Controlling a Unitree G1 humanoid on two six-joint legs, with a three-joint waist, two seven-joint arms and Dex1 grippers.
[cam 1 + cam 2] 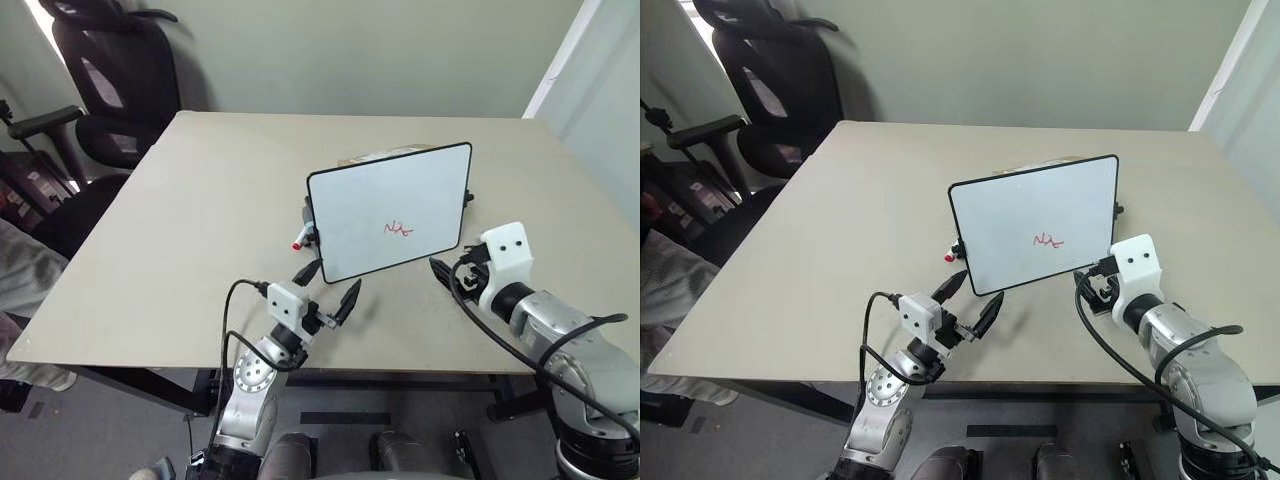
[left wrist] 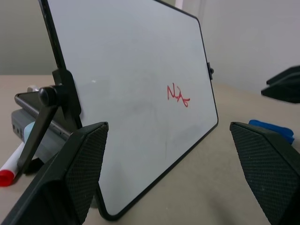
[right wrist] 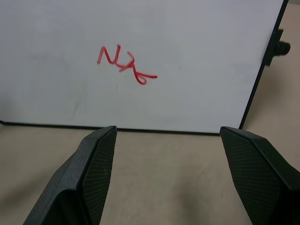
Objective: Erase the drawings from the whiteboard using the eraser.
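Whiteboard, glossy white with thin black rim, propped near mid-surface, facing both claws for reach. Red scribbled drawings unwiped. Small blue eraser flat beside board, ungrasped. Left claw and right claw spread, empty.

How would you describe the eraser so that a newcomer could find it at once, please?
On the beige table stands a propped whiteboard bearing a red scribble. The eraser lies on the tabletop past the board's right edge: a small bright blue block, unlike the red-tipped marker at the left.
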